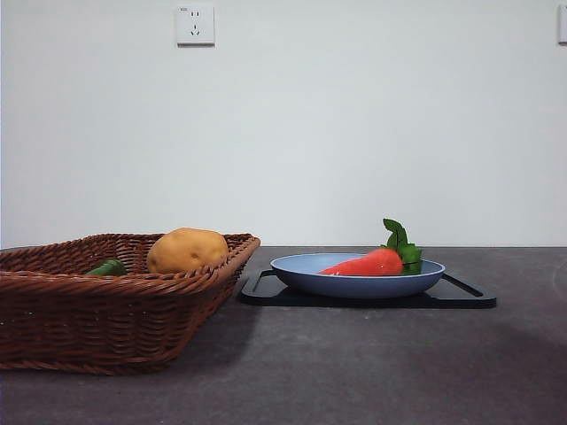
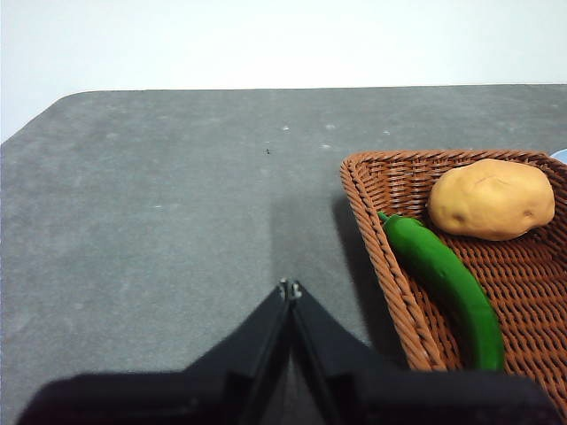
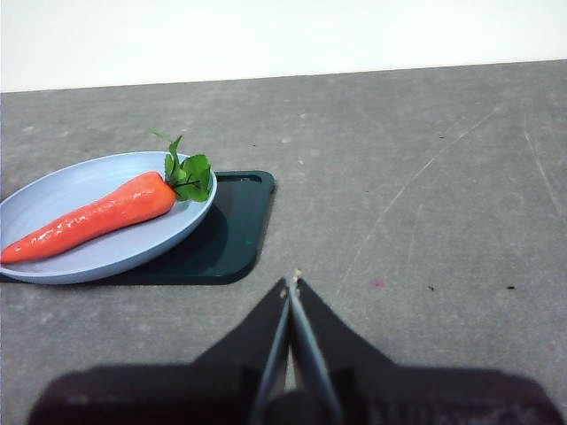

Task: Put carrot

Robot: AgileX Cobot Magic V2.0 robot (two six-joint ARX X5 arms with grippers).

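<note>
The carrot was found lying on its side in the blue plate, which sat on a dark tray beside the wicker basket; leaves were at the end away from the basket. Judged from that, the placing looked done, or, if the basket was the intended spot, not yet begun; the task wording gave no destination, so this couldn't be settled. No arm was seen in the front view. The right gripper was held above bare tabletop, near the tray's edge but apart from it, jaws closed tip to tip w/ nothing between them. The left gripper was likewise pinched closed and empty, over the table just beside the basket. In the basket a potato and a green pepper were lying, touching each other. Nothing was seen blocking the carrot; the basket's contents left room approx. at the near side.
</note>
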